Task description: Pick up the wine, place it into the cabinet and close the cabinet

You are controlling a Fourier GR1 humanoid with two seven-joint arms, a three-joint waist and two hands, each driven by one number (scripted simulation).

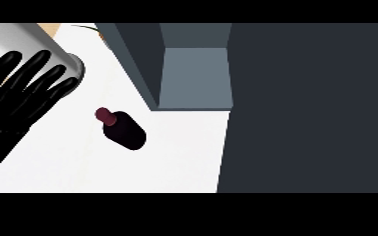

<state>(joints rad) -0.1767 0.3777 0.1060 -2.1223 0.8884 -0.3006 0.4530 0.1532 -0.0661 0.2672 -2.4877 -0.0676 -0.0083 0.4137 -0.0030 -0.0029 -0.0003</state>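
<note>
A dark wine bottle (124, 130) with a maroon cap stands on the white counter (81, 165), seen from above, a little left of the middle. The grey cabinet (195, 75) stands behind it with its interior showing, and its dark door (303, 110) hangs open and fills the right of the view. My left hand (28, 90) shows at the left edge with straight, spread fingers, apart from the bottle and holding nothing. My right hand does not show.
A shiny metal cylinder (37, 42) stands at the top left, partly behind my left hand. A strip of tan surface (50, 28) shows at the counter's far edge.
</note>
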